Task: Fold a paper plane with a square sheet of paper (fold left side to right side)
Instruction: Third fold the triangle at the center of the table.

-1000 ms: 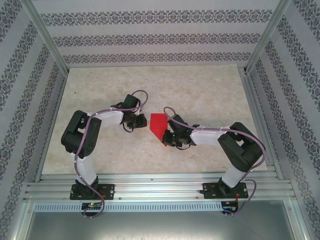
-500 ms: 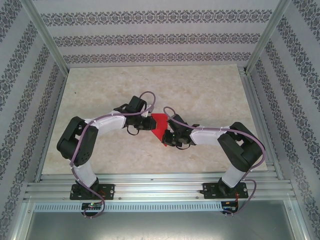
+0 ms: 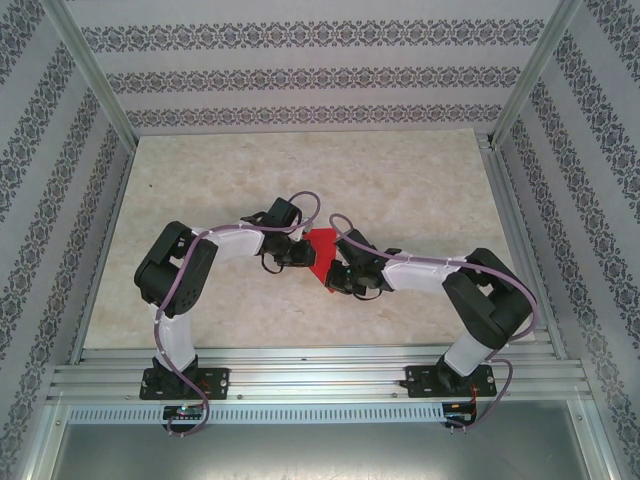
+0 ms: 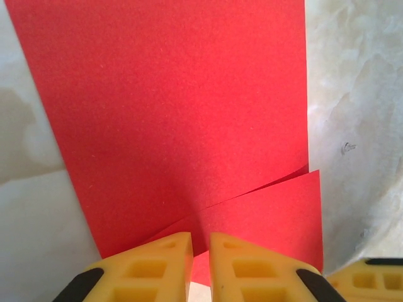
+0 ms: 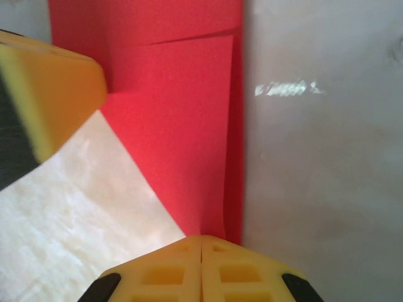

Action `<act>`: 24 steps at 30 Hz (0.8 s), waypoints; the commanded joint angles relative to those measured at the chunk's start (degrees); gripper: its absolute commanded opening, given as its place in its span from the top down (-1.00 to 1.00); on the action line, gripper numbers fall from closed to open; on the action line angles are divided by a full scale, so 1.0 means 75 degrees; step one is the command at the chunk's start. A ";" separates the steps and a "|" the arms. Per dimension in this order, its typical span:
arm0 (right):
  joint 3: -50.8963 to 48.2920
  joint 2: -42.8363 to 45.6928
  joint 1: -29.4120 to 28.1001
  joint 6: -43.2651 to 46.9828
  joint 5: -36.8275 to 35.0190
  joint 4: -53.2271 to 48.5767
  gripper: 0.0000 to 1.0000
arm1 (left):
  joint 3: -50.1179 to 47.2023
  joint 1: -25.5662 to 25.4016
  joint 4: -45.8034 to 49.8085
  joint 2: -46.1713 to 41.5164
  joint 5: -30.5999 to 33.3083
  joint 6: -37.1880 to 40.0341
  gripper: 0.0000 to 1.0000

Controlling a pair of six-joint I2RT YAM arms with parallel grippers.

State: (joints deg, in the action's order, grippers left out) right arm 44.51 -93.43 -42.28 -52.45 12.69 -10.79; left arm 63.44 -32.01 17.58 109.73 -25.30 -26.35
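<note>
You had the paper (image 3: 322,247) lying mid-tabletop (image 3: 400,180), partly folded over itself. The left pincer (image 4: 201,244) was nearly clenched on its edge, and red showed in the thin slit between the pads, so it looked to be grasping the paper. Your right pincer (image 5: 201,242) was clenched tight, pads touching, at the paper's narrow point; you could not tell whether any paper sat between them. Both pincers crowded the paper from either side, close to each other, while bare tabletop lay open all around, out to the near rails (image 3: 320,375) and the patterned walls (image 3: 300,75).
</note>
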 commanded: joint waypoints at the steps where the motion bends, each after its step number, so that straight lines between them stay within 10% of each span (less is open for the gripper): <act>1: 0.0096 0.0287 -0.0104 -0.0505 -0.0203 -0.0006 0.86 | -0.0135 -0.0094 -0.0102 0.0228 0.0359 0.0175 0.65; 24: -0.0702 -0.0247 -0.0046 -0.0828 -0.0098 -0.0198 0.95 | -0.0154 -0.0129 0.0006 0.0288 0.0690 0.0210 0.66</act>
State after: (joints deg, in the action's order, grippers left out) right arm 43.70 -96.31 -42.65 -57.47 12.27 -5.96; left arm 63.16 -32.56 16.60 109.73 -24.60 -26.33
